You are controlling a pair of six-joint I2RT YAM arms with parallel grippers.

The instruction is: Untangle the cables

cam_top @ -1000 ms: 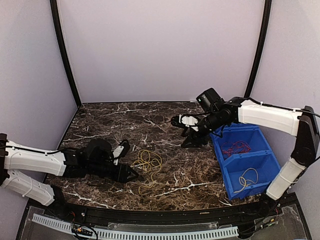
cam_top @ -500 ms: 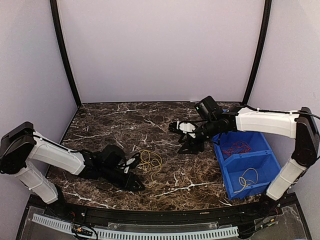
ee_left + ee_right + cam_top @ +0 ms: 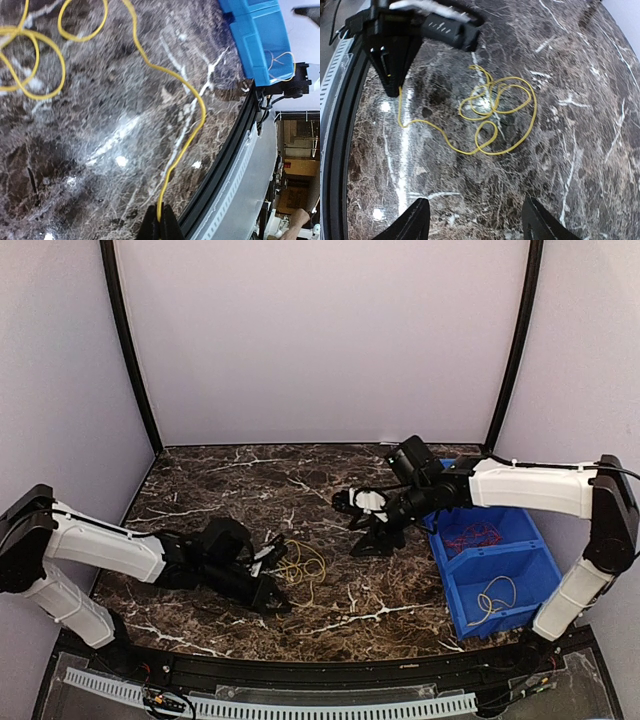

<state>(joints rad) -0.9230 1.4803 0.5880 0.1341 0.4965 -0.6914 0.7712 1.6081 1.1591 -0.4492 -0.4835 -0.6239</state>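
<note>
The left gripper (image 3: 275, 600) is closed tight on one end of the yellow cable (image 3: 204, 112). In the left wrist view the wire runs straight out from between the two pressed-together fingertips (image 3: 152, 227). From that pinched end it bends in a long curve over the dark marble table (image 3: 200, 485). It reaches a loose coil of several overlapping loops just ahead of the left gripper's tips and slightly to their far side. The coil lies flat on the table.

The right gripper (image 3: 477, 225) has its fingers spread wide and holds nothing. In its own wrist view the coil lies ahead of those fingers and apart from them. The left gripper sits beyond the coil, with the wire's end at its tip. So the coil lies between the two grippers, nearer the left one.

A blue bin (image 3: 440, 560) with two compartments stands behind the right gripper, under its forearm. A red cable (image 3: 470, 537) is bunched in the compartment nearer the right gripper. A pale cable (image 3: 495, 598) lies curled in the other compartment, closer to that arm's base. Both are well apart from the left gripper.
</note>
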